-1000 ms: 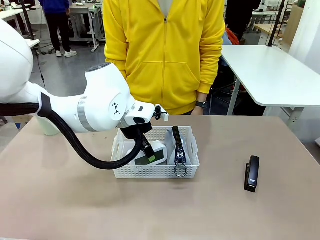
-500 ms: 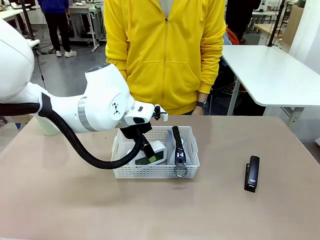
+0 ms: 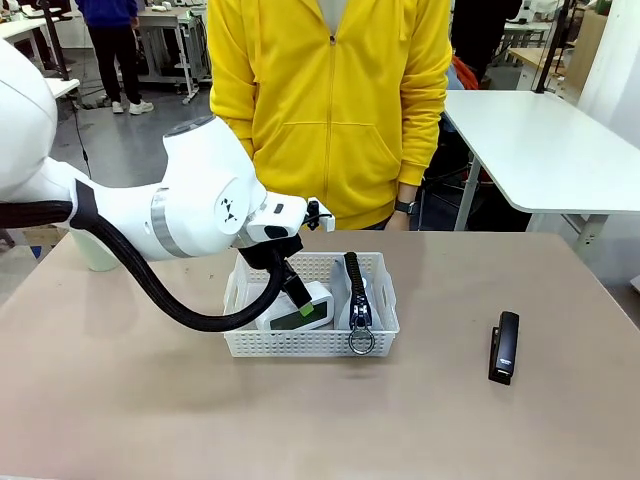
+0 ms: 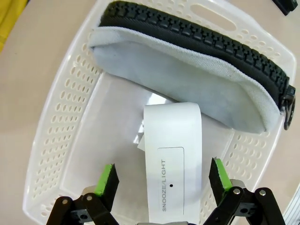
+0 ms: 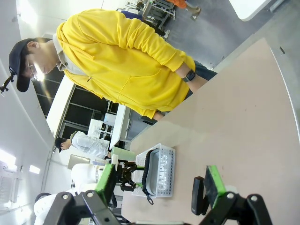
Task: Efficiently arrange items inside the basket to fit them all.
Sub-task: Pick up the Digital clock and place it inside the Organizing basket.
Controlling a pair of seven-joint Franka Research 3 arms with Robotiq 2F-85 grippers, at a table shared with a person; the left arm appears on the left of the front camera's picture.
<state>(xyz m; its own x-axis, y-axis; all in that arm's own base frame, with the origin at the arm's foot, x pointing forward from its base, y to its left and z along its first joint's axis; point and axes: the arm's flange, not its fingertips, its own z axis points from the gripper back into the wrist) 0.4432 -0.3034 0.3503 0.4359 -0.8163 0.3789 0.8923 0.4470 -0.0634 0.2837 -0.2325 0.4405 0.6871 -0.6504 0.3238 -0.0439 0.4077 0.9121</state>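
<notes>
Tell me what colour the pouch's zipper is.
The zipper is black, on a grey pouch; clearest in the left wrist view.

The left claw is black with green pads. Between them, a white box with grey print; beyond, a grey pouch with black zipper; around both, a white hole-dotted basket.

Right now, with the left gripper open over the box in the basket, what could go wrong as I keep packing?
1. The left gripper, open, straddles the white box; lifting at a tilt could snag and tip it.
2. The grey pouch stands on edge beside the box; a nudge may topple it.
3. Both crowd the basket, leaving little floor for the stapler and pale green cup out on the table.
</notes>
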